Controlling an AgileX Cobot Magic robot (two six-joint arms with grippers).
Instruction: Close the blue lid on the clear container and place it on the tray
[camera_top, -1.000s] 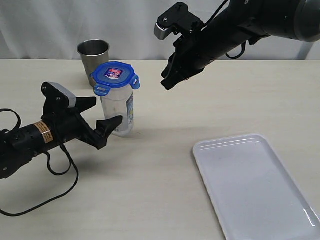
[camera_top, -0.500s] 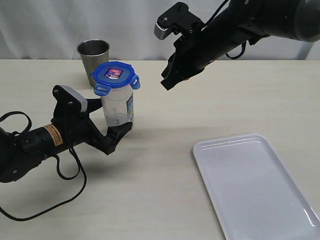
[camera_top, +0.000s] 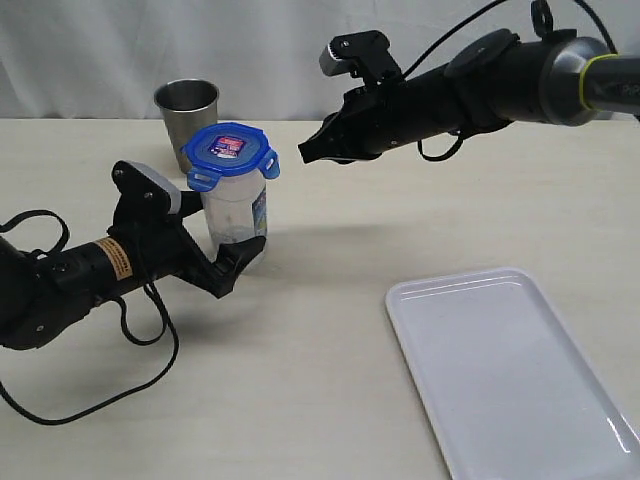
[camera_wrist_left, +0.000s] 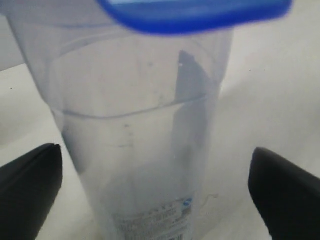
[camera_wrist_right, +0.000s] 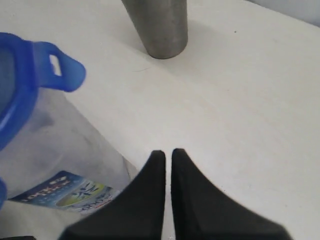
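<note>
The clear container (camera_top: 238, 215) stands upright on the surface (camera_top: 300, 390), just in front of a steel cup (camera_top: 187, 108) and well apart from the white tray (camera_top: 520, 370) at the near right. The blue lid (camera_top: 231, 150) sits on its rim, with snap tabs jutting outward. The left pincer (camera_top: 215, 232) lies low with its jaws spread wide, one finger (camera_wrist_left: 30, 187) on each side of the container's lower body; the left wrist view shows a gap on both sides. The right pincer (camera_top: 305, 153), jaws pressed together and empty, hangs above the surface beside the lid.
</note>
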